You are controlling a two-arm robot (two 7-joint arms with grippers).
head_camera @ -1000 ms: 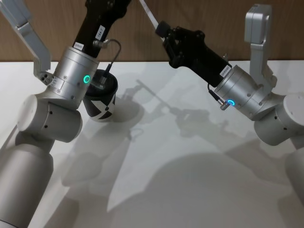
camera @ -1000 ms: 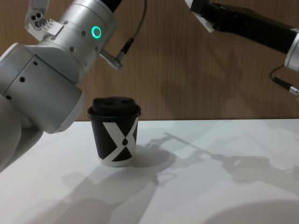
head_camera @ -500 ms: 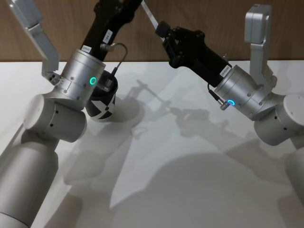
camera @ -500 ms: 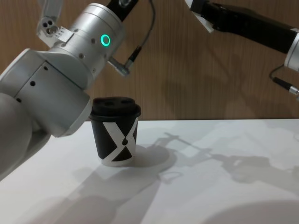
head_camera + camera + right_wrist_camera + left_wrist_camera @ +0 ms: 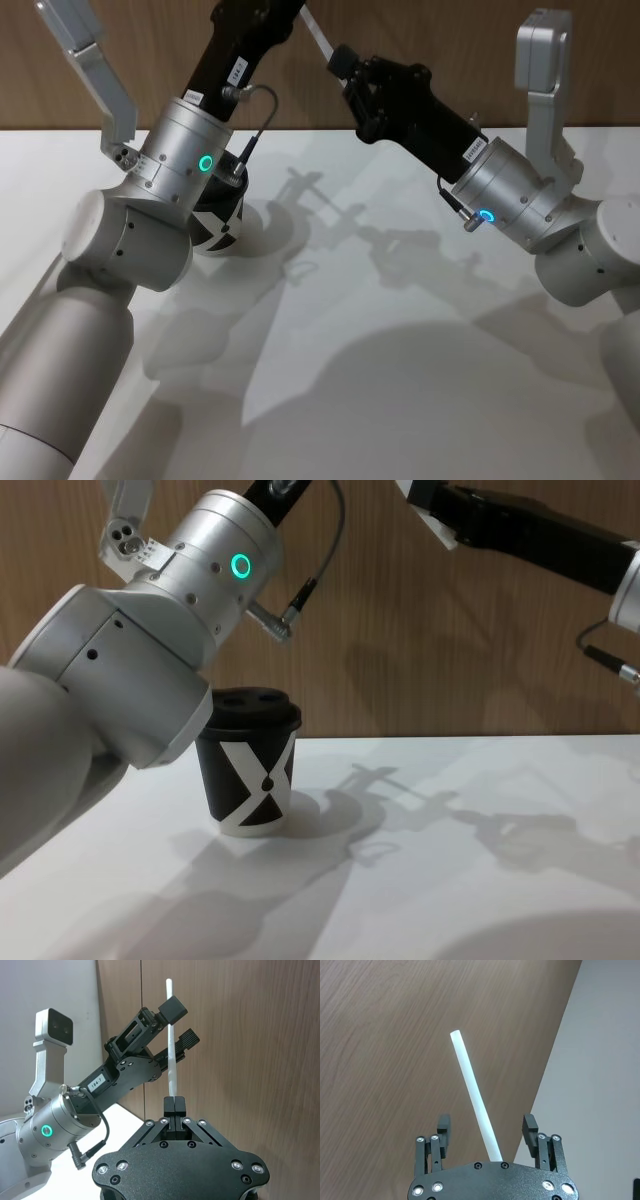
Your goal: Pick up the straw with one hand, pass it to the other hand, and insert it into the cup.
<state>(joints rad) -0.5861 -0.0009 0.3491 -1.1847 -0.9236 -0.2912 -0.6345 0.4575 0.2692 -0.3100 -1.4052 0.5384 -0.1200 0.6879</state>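
Observation:
My right gripper (image 5: 174, 1103) is shut on the lower end of the whitish straw (image 5: 170, 1045), holding it high in front of the wooden wall. My left gripper (image 5: 486, 1123) is open, and the straw (image 5: 474, 1091) runs through the gap between its fingers (image 5: 443, 1124) without touching them. The right wrist view shows the left gripper (image 5: 178, 1023) straddling the straw's upper part. The black cup (image 5: 250, 776) with the white X and domed lid stands upright on the table, below the left wrist (image 5: 228, 560). In the head view the cup (image 5: 218, 220) is half hidden behind that wrist.
The white table (image 5: 400, 340) spreads out in front of both arms. A wooden wall (image 5: 430, 650) rises behind it. The right arm's grey elbow (image 5: 590, 250) hangs over the table's right side.
My left arm has swung to the right, bringing its gripper around the straw. The right arm, the straw and the cup have stayed put.

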